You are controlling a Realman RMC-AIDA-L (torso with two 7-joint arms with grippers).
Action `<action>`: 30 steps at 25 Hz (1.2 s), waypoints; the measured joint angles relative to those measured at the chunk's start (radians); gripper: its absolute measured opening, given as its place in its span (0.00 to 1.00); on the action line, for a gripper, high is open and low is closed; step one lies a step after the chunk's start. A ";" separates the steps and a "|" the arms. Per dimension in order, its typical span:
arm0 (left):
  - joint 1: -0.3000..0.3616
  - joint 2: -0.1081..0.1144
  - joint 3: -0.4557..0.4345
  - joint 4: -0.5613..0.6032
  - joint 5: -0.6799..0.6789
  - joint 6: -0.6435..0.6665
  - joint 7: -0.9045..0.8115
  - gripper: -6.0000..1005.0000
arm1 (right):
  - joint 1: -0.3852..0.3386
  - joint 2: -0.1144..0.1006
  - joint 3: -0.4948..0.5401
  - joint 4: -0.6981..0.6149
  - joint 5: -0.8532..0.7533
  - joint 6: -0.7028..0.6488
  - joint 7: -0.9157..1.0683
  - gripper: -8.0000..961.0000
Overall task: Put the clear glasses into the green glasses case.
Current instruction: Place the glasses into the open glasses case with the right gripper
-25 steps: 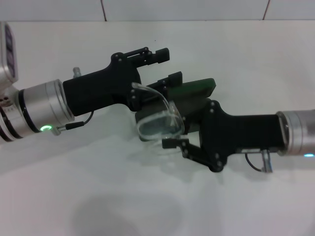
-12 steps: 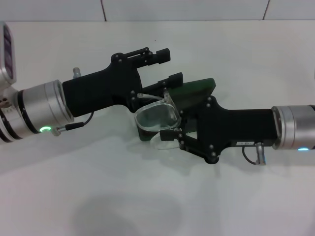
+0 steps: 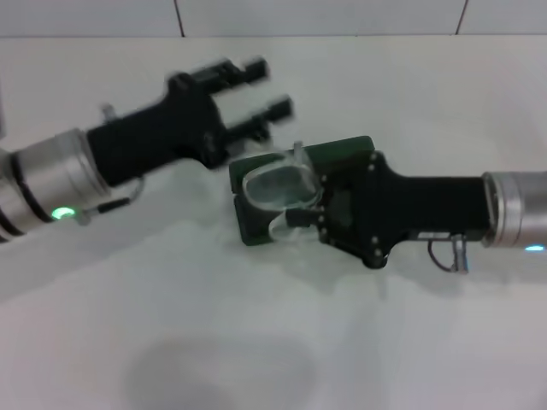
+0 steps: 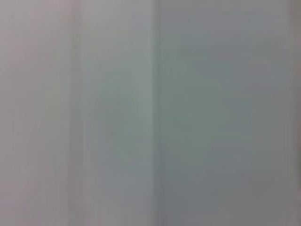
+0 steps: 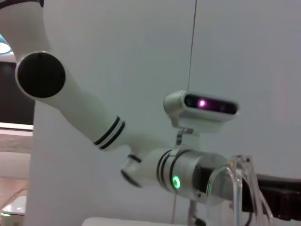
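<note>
The green glasses case [image 3: 249,225] lies open at the middle of the white table, its lid [image 3: 346,152] toward the back. The clear glasses [image 3: 278,188] are held tilted in the air over the case's open front part, one lens facing up. My right gripper [image 3: 304,207] reaches in from the right, shut on the glasses' right end, directly above the case. In the right wrist view the clear frame [image 5: 241,184] stands close before the camera. My left gripper [image 3: 267,89] hovers open behind and left of the case, holding nothing. The left wrist view shows only a grey blur.
The white table [image 3: 256,342] stretches out in front of the case and to both sides. A tiled wall edge [image 3: 342,17] runs along the back. My left arm [image 5: 183,176] and its wrist camera [image 5: 202,106] appear in the right wrist view.
My left gripper has pulled back up and left. My right gripper still holds the glasses over the open case.
</note>
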 joint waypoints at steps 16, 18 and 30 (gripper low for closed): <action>0.150 0.019 -0.306 0.000 -0.056 -0.041 -0.003 0.59 | -0.280 0.004 -0.155 -1.083 -0.912 0.437 0.750 0.13; 0.144 0.018 -0.304 -0.001 -0.051 -0.048 -0.004 0.59 | -0.257 0.004 -0.167 -1.093 -0.986 0.441 0.799 0.13; 0.119 0.007 -0.300 -0.012 -0.033 -0.087 -0.003 0.59 | -0.224 0.007 -0.316 -1.027 -1.120 0.595 0.818 0.13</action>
